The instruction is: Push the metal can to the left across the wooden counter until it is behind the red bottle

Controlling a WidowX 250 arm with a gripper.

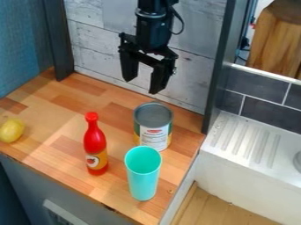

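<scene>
Where the gripper point(141, 86) hangs, at upper center before the whitewashed plank wall point(100, 48), its two black fingers stand wide apart, with planks showing between them. Nearest item, lower in the view and toward the counter's rear corner: one can point(153, 116), upright, grey metal lid; label point(155, 137) with a white panel, a small red emblem and lines of dark print too small to read, green and yellow showing at the sides. Near it, toward the front edge: one cup point(143, 178), turquoise, tall, tapering, upright, mouth up; whether it touches the can cannot be told. To the left of both in the view: one bottle point(94, 143), red, slim-necked, red cap, upright; yellow-orange label point(96, 161) bearing a white patch with a round red emblem. At far left, well apart from the rest: one lemon point(11, 130), yellow, lying near the front edge. All four rest on the counter point(64, 116), wood, block-patterned in light and reddish browns. At right: one white sink unit point(226, 151) with a ridged drainboard; behind it, dark grey tiles point(264, 112) with pale joints, and brown wood point(270, 41) beyond.
</scene>
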